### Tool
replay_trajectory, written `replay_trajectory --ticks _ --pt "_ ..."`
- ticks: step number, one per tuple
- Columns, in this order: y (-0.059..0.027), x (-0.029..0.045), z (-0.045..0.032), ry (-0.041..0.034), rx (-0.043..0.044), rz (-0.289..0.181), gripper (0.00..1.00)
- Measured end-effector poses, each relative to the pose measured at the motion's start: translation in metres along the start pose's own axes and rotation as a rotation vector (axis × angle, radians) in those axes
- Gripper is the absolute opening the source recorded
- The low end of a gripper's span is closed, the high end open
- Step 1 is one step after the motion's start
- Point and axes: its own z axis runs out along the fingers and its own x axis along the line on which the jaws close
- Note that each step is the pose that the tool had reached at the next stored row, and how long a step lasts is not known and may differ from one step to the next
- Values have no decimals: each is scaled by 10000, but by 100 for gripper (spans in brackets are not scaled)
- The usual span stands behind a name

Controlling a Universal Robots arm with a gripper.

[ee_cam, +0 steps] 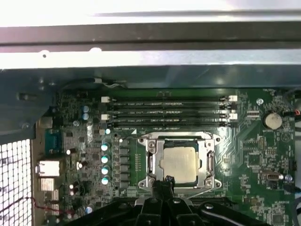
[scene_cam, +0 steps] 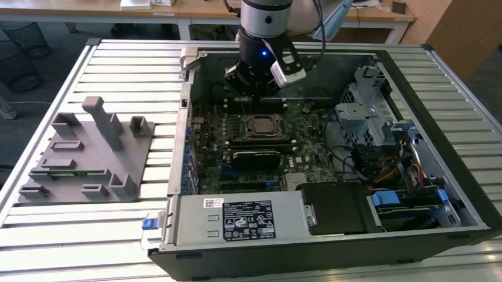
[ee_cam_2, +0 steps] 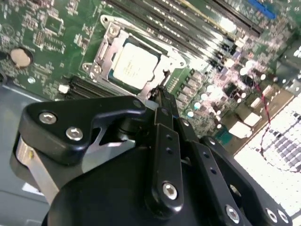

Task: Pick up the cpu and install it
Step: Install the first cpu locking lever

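Note:
The cpu (scene_cam: 261, 126), a small square chip with a silvery top, lies flat inside the metal-framed socket (ee_cam: 151, 162) on the green motherboard. Both wrist views show it seated there, in the second wrist view as the cpu (ee_cam_2: 134, 63) and in the first as the cpu (ee_cam: 178, 163). My gripper (scene_cam: 251, 100) hangs inside the open computer case, just above the board and beside the socket's edge. Its black fingers (ee_cam_2: 162, 101) are pressed together with nothing between them, and the gripper's tip (ee_cam: 162, 181) sits right at the socket frame's rim.
The open computer case (scene_cam: 471, 194) lies on a slatted metal table. Memory slots (ee_cam: 164, 110) run beside the socket. A grey power supply (scene_cam: 235, 220) and drive cage (scene_cam: 368, 111) flank the board. A grey plastic holder block (scene_cam: 90, 153) with upright posts stands at the exterior view's left.

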Motion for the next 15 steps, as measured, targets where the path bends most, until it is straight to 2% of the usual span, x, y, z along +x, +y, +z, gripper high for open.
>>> replay_trajectory --ticks 3,4,5,7,8,11,15 --pt "-1 1 10 -2 13 -515 11" --pt "-1 2 13 -27 14 -589 11" --pt "-2 8 15 -113 12 -602 11" --pt "-2 20 21 -348 -4 -615 11" --pt "-2 25 24 -405 -12 -635 11" --pt "-1 39 25 -413 -30 -809 11" --pt "-2 40 28 -410 -32 -1458 11"
